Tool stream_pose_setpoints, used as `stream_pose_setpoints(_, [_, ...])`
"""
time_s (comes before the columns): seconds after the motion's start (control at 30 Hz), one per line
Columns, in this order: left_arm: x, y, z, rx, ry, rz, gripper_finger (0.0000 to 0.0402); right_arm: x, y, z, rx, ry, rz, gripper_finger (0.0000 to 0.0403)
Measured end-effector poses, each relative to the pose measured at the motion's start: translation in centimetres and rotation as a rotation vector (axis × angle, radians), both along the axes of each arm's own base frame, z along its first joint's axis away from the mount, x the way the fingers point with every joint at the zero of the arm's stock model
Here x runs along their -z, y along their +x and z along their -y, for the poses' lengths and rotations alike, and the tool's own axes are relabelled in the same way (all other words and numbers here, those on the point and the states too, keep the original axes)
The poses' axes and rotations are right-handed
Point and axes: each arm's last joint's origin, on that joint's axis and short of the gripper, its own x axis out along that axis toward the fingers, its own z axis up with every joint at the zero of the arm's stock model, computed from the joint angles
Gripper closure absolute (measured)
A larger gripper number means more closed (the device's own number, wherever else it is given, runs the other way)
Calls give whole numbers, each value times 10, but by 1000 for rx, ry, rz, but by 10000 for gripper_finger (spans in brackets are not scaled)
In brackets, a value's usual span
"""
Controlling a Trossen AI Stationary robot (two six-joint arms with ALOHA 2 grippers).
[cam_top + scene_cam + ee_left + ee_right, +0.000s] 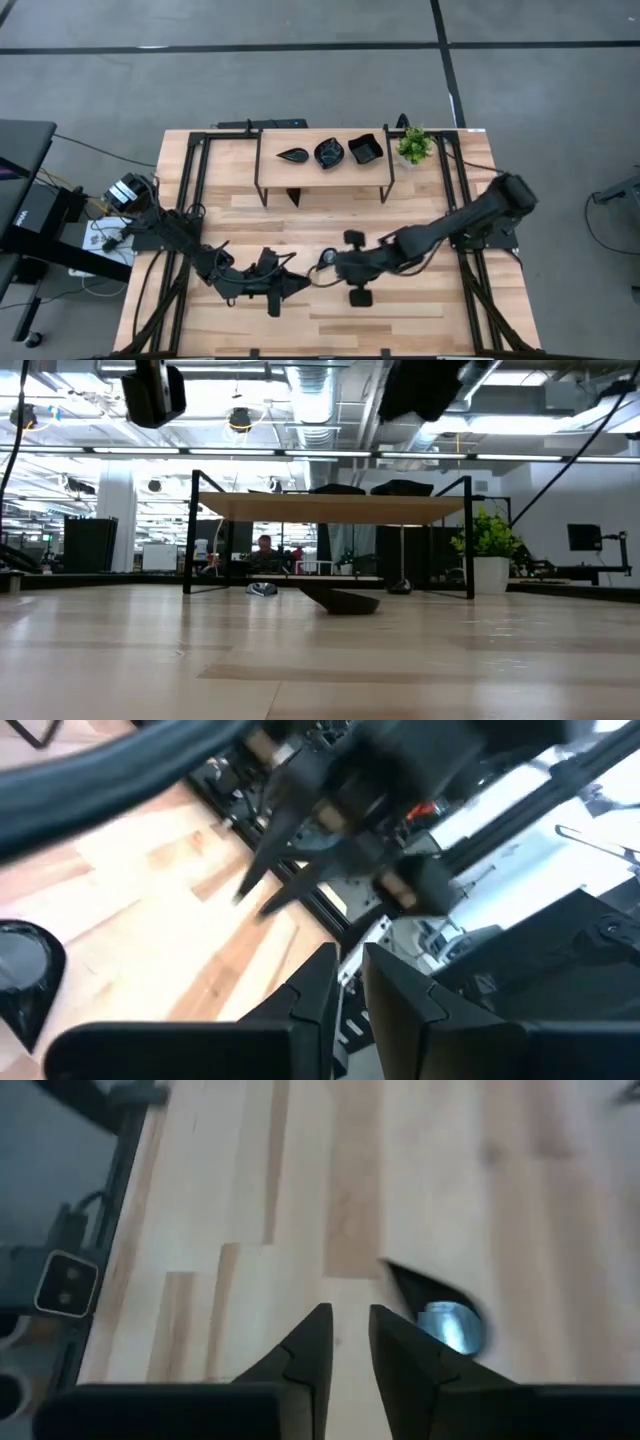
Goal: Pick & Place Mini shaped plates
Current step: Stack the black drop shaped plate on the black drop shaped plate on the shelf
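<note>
One mini shaped plate, a glossy black teardrop (440, 1318), lies flat on the table, just past my right gripper's fingertips. It also shows in the low view (340, 601) and the left wrist view (20, 982). My right gripper (350, 1335) hangs above the table, slanting down, its fingers almost together with nothing between them. My left gripper (350, 985) is moving, held level, near the table's front (298, 285), its fingers as close together and also holding nothing. Three more plates rest on the shelf top: teardrop (293, 155), scalloped (329, 152) and square (365, 149).
A low wooden shelf on thin black legs (322, 165) stands at the table's far side. A small potted plant (413, 146) is at its right end. Black frame rails (195, 190) run along both table sides. Bare wood, but for a black pointed piece jutting out from under the shelf's front edge, lies between the shelf and the grippers.
</note>
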Motion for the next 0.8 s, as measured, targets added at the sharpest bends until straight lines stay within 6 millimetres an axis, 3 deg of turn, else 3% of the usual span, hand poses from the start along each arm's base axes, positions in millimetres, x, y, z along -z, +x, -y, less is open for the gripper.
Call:
stream_pose_setpoints(0.2, [-1, 16, -23, -95, -35, 7, 348, -49, -42, 8, 96, -65, 117, 337])
stream_pose_setpoints(0.37, [-7, 42, -54, -21, -74, 14, 348, -83, -83, 11, 48, -77, 202, 337])
stream_pose_setpoints(0.6, [-36, 64, -72, -71, 188, 85, 347, -89, -141, 28, -31, -83, 211, 337])
stream_pose_setpoints(0.8, [-50, 75, -87, -130, 260, 110, 331, -82, -162, 39, -8, -23, 319, 337])
